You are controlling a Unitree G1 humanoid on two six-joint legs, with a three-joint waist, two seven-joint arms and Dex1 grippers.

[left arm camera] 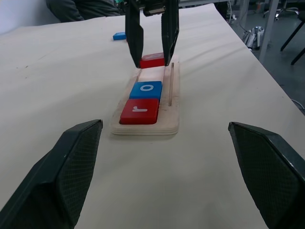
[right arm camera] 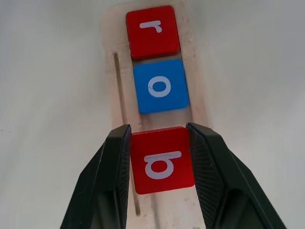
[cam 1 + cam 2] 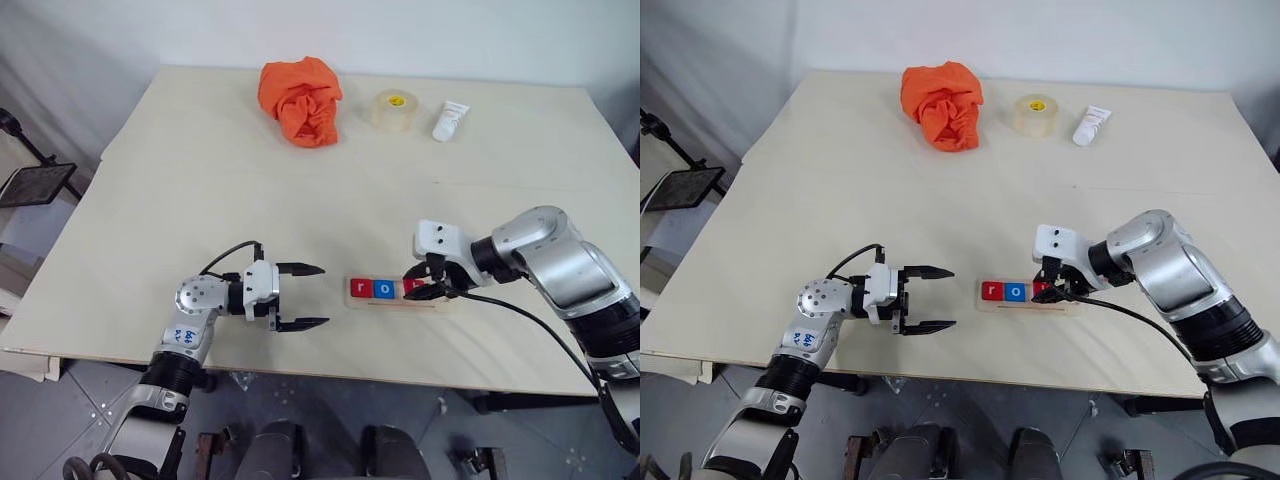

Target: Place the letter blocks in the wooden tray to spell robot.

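Observation:
The wooden tray (image 3: 436, 301) lies near the table's front edge. A red "r" block (image 2: 152, 31) and a blue "o" block (image 2: 160, 86) sit side by side in its groove. My right gripper (image 2: 158, 131) is shut on a red "b" block (image 2: 162, 160), held over the groove just past the "o"; I cannot tell whether it rests on the wood. My left gripper (image 3: 322, 295) hovers open and empty a little left of the tray, pointing at it. Another blue letter block (image 1: 119, 36) lies flat on the table beyond the right gripper.
An orange cloth (image 3: 300, 100), a roll of clear tape (image 3: 391, 110) and a white tube (image 3: 450, 120) lie along the far side of the table. The table's front edge (image 3: 330, 372) runs close below both grippers.

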